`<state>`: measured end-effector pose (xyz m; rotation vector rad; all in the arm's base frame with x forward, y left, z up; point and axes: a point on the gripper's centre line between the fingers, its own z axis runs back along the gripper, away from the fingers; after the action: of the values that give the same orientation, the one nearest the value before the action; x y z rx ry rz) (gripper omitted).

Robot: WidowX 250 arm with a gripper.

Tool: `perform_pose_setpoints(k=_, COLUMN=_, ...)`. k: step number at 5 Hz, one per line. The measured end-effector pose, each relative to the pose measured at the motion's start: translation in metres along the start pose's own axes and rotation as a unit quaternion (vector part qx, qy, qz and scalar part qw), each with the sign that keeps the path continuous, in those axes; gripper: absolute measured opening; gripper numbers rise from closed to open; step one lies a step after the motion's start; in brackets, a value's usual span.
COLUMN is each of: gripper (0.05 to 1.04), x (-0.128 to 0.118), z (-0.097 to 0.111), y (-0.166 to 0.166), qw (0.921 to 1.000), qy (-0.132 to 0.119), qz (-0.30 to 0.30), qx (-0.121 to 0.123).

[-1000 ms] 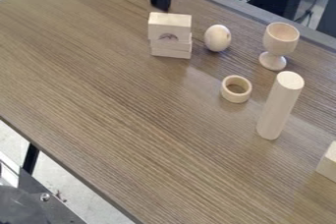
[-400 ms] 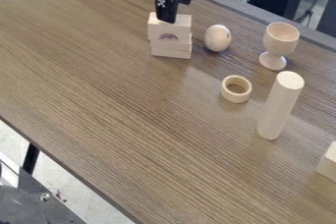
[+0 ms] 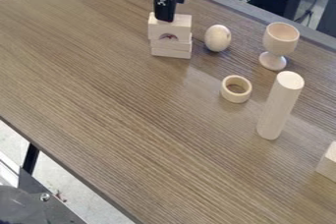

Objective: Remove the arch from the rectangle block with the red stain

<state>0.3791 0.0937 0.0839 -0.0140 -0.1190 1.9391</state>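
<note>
Lifting the arch (image 3: 159,30) off the block (image 3: 171,47) is your job here, and nothing has been removed: the arch sits upright on top, toward the far edge of the counter (image 3: 98,95), its opening facing down. A reddish mark (image 3: 169,37) shows within that opening. Your gripper (image 3: 173,11) hangs right over the arch, its two fingers apart, the nearer one overlapping the arch's top in view; whether it touches the wood, you can't tell from here.

Expect the arch to handle as a light, stiff piece of plain wood, hard to damage but smooth enough to slip from a shallow bite. Take it by the solid upper part, above the opening, with the fingers on opposite faces and centred so it doesn't tip. You probably need to go a little lower before closing. Keep the tips off the block, or it may come along or get shoved. Then raise straight up before you move sideways, and mind the ball (image 3: 217,38), which stands near the stack and could roll if nudged.
</note>
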Motion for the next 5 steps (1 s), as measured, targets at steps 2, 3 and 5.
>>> perform_pose_setpoints(k=2, gripper=1.001, x=0.0005, z=-0.0004, y=0.0061, qw=0.9988, qy=0.008, qz=0.044, qx=0.021)
perform_pose_setpoints(k=3, gripper=1.001, x=-0.0003, z=-0.0001, y=0.0061, qw=0.9981, qy=0.014, qz=0.056, qx=0.022)
perform_pose_setpoints(k=5, gripper=0.948, x=-0.0003, z=-0.0071, y=0.0108, qw=0.9977, qy=0.018, qz=0.059, qx=0.026)
